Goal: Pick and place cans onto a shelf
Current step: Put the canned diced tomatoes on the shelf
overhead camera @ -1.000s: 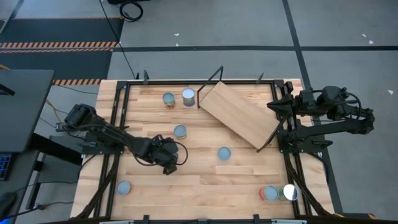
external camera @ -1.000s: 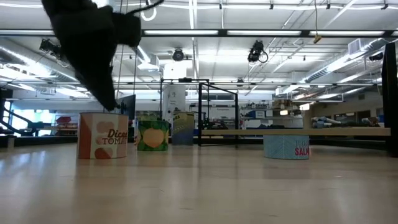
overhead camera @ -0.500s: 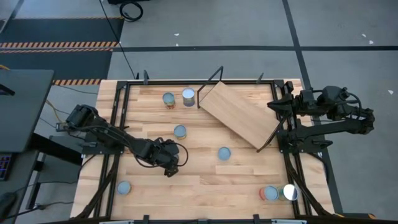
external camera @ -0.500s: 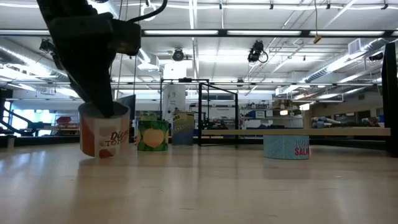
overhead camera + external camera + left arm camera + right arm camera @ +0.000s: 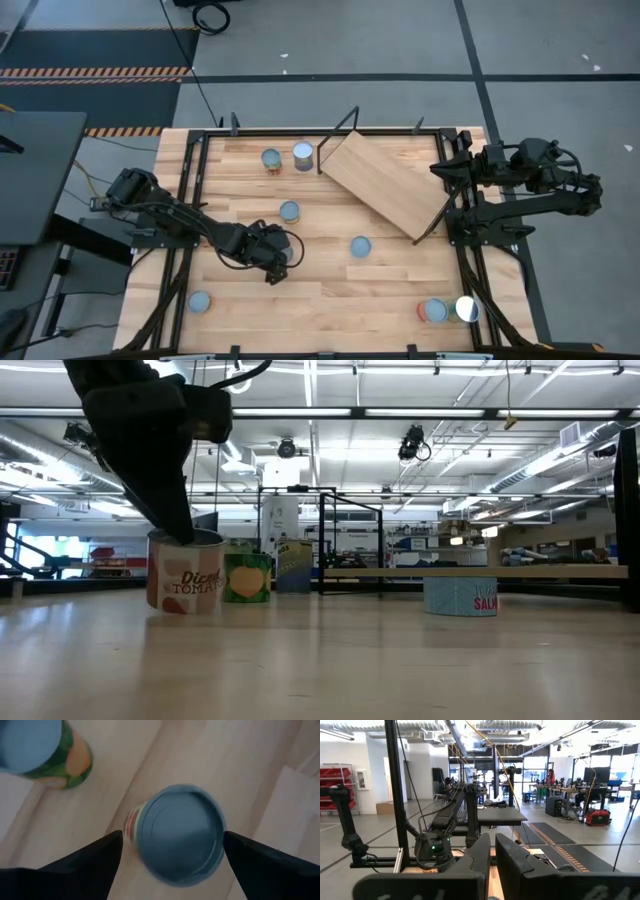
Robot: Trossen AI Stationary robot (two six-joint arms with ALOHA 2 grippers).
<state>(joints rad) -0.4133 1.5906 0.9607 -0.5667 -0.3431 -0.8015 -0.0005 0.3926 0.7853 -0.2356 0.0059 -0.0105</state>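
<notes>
Tomato can (image 5: 178,837) between open claw (image 5: 170,855)

One camera looks straight down on the whole desk (image 5: 330,290), another sits level at desk height, both sharing the tomato can (image 5: 186,572), seen closest from the left wrist.

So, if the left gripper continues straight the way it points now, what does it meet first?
Probably the tomato can: it sits directly between the open fingers of the left gripper, which points down at the can's pale-blue top.
</notes>
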